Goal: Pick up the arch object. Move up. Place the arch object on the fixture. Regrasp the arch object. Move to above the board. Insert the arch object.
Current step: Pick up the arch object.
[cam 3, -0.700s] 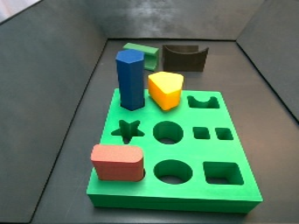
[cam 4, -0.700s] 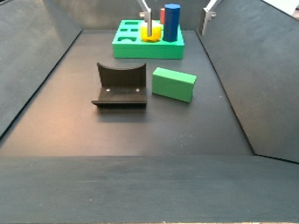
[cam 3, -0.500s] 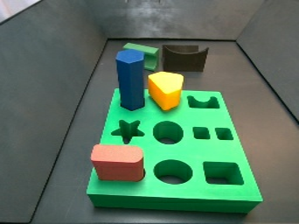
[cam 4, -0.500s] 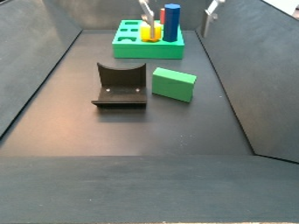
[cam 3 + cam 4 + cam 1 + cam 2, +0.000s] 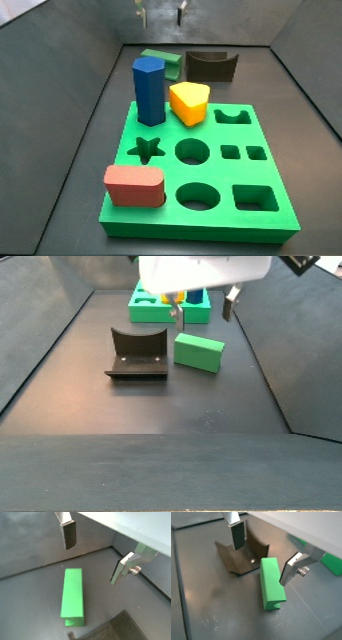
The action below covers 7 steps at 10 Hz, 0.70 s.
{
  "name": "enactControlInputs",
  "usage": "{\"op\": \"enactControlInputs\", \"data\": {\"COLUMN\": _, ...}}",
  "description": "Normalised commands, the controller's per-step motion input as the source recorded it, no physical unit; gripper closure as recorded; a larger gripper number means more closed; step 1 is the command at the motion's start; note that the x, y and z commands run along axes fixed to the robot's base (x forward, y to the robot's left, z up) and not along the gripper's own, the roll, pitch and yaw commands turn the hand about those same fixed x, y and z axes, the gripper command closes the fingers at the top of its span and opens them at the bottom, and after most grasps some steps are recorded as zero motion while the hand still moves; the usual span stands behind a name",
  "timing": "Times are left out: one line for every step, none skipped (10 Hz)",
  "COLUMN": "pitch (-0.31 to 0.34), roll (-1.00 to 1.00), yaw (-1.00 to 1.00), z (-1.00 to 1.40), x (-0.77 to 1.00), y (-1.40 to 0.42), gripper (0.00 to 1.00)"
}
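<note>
The arch object (image 5: 199,352), a muted-green block, lies on the floor beside the fixture (image 5: 138,353), a dark block with a U-shaped notch. Both also show in a side view, the arch (image 5: 158,57) left of the fixture (image 5: 211,66), behind the bright green board (image 5: 221,175). My gripper (image 5: 202,316) hangs open and empty above the arch object. In both wrist views the arch (image 5: 73,597) (image 5: 270,582) lies below and between the spread fingers (image 5: 69,534) (image 5: 291,569); nothing is held. The gripper tips (image 5: 160,18) just show at the top of a side view.
On the board stand a blue prism (image 5: 148,88), a yellow rounded block (image 5: 190,102) and a red block (image 5: 134,186). Grey walls close in the floor on both sides. The board's edge (image 5: 333,562) shows in a wrist view beyond the arch.
The gripper has come down into both side views, over the arch object. The blocks, fixture and board have not moved.
</note>
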Motion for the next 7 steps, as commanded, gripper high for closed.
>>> {"op": "enactControlInputs", "data": {"pitch": 0.017, "roll": 0.0, "yaw": 1.0, "z": -0.37, "x": 0.0, "y": -0.09, "gripper": 0.0}}
{"op": "enactControlInputs", "data": {"pitch": 0.017, "roll": 0.0, "yaw": 0.91, "z": -0.36, "x": 0.0, "y": -0.22, "gripper": 0.0}}
{"op": "enactControlInputs", "data": {"pitch": 0.02, "roll": -0.01, "yaw": 0.86, "z": -0.37, "x": 0.0, "y": -0.26, "gripper": 0.0}}
{"op": "enactControlInputs", "data": {"pitch": 0.029, "roll": -0.03, "yaw": 0.76, "z": -0.49, "x": 0.01, "y": -0.34, "gripper": 0.0}}
{"op": "enactControlInputs", "data": {"pitch": 0.016, "roll": 0.0, "yaw": 0.66, "z": -0.6, "x": 0.0, "y": -0.29, "gripper": 0.0}}
{"op": "enactControlInputs", "data": {"pitch": 0.014, "roll": 0.0, "yaw": 0.61, "z": -0.61, "x": 0.0, "y": -0.21, "gripper": 0.0}}
{"op": "enactControlInputs", "data": {"pitch": 0.001, "roll": 0.0, "yaw": 0.46, "z": -0.55, "x": 0.0, "y": -0.1, "gripper": 0.0}}
